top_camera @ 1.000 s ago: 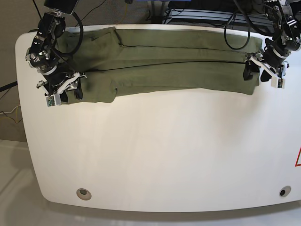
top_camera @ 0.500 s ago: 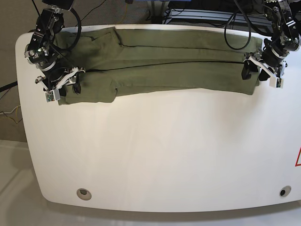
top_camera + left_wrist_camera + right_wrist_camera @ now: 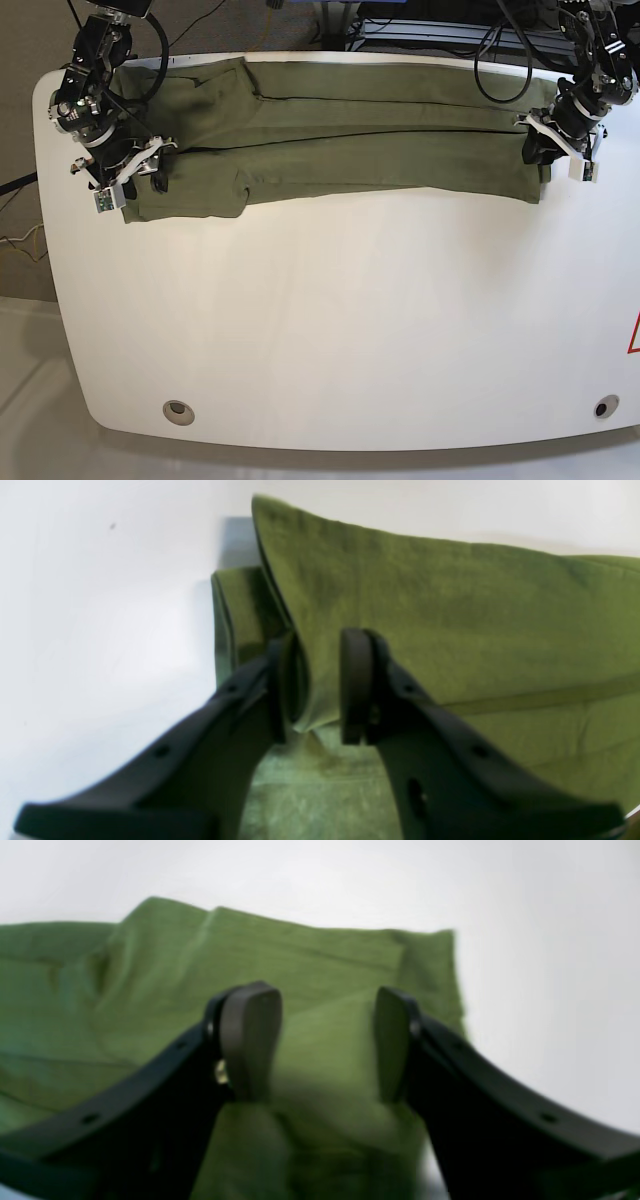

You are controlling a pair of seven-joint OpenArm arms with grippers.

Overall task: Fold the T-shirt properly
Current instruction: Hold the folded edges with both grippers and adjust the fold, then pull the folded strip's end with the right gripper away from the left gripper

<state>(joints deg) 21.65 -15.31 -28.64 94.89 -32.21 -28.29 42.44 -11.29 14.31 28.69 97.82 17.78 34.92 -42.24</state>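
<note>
White tabletop carries the olive T-shirt, folded into a long band along its far edge, as the left gripper pinches one end's upper layer and the right gripper, jaws apart, straddles the other, apparently for a crosswise fold.

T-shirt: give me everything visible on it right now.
The T-shirt is plain olive green and looks like soft cotton knit. It lies folded lengthwise into a long layered band across the far side of the white table, with a stitched hem line visible and a shorter flap at the end on the base view's left. The left end effector has a raised fold of its edge between the fingers. The right end effector straddles a bunched ridge at the other end, jaws wide.
</note>
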